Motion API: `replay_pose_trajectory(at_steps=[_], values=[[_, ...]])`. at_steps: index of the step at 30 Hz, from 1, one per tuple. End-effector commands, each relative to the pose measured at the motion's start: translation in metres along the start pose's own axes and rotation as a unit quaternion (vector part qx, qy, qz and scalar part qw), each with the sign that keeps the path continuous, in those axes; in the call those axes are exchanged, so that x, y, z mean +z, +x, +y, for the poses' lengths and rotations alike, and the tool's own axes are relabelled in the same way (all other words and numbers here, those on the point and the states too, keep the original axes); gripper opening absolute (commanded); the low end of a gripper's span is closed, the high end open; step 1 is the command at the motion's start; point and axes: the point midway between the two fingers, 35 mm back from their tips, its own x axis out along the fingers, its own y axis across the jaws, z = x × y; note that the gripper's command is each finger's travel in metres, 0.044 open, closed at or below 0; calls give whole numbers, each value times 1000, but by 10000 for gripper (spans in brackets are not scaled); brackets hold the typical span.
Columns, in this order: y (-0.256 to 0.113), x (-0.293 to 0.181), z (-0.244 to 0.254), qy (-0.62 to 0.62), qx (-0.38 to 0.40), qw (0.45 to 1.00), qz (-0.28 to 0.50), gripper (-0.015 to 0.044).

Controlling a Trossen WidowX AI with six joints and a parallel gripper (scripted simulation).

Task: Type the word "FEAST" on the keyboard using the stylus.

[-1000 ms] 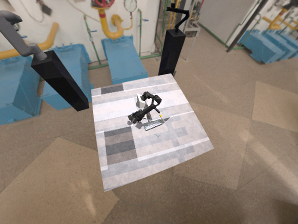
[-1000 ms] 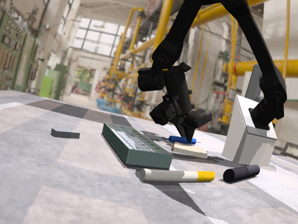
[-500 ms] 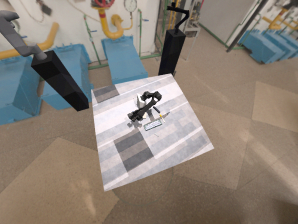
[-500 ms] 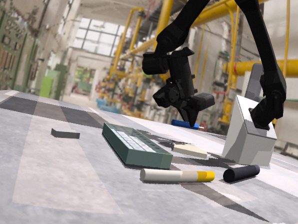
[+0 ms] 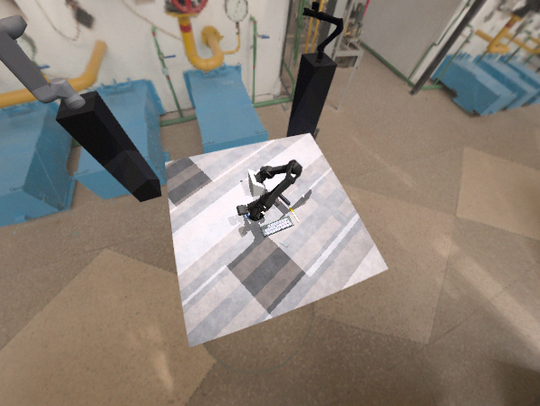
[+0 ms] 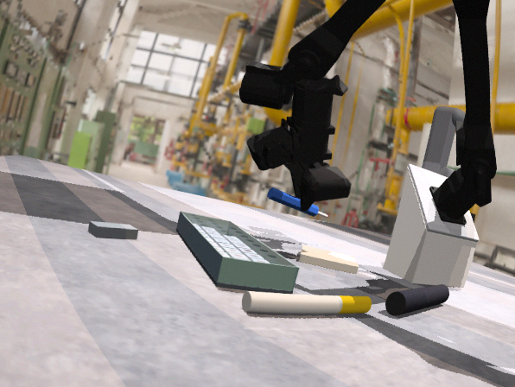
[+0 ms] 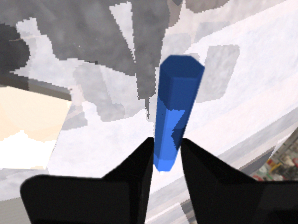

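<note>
The blue stylus is held in the air, tilted, clear of the desk. Its thin white tip shows at the lower right end in the exterior view and is hidden in the wrist view. My gripper is shut on the stylus, with the fingers near its tip end and the blunt end sticking out toward the wrist camera. The keyboard, a green case with white keys, lies on the desk to one side of the gripper. Single key letters are too small to read.
A cream block lies between the keyboard and the arm's white wedge base. A white-and-yellow cylinder and a black cylinder lie nearby. A small grey block lies beyond the keyboard.
</note>
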Motion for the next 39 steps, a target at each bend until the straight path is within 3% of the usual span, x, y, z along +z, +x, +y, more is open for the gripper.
replay_pose_trajectory(at_steps=[1, 20, 39], values=[[-8, 9, 1, 31, -32, 999, -28, 0], [-58, 61, 30, 188, -111, 947, -238, 0], [-119, 91, 88, 300, -21, 835, -461, 0]])
